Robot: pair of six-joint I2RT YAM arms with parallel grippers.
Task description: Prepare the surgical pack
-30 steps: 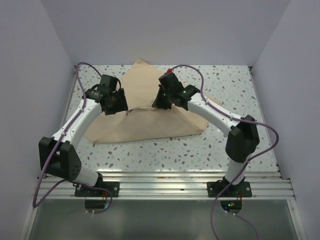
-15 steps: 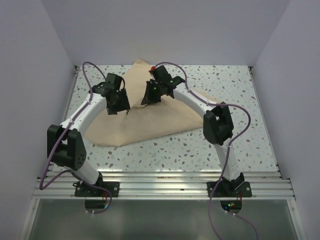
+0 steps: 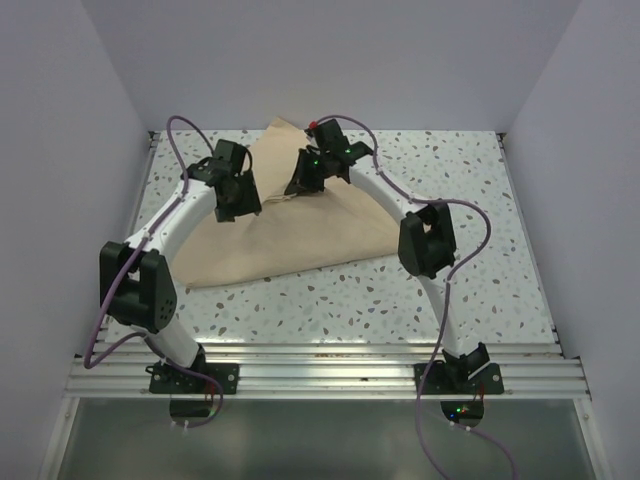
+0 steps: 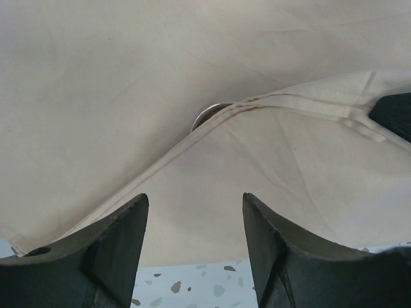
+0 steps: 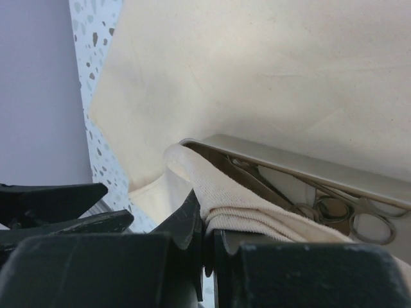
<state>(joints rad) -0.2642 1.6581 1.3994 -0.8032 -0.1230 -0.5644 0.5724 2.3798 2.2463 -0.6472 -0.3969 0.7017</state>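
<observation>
A fold of the tan cloth is being pinched by the right tool, its jaws pressed together on the fabric, near the upper middle of the top view. The left tool is being held spread above the cloth's left part, gripping nothing. The cloth is lying on the speckled tabletop and is partly covering a steel tray.

By judgement, the wrap is being done well if the pinched fold is being carried low and straight across the tray. It should be taut and clear of the rim, with the free tool being readied to pin the opposite edge.

Counted: one cloth, one tray, two tools. Ring-handled instruments are being shown inside the tray, but their number cannot be told.
</observation>
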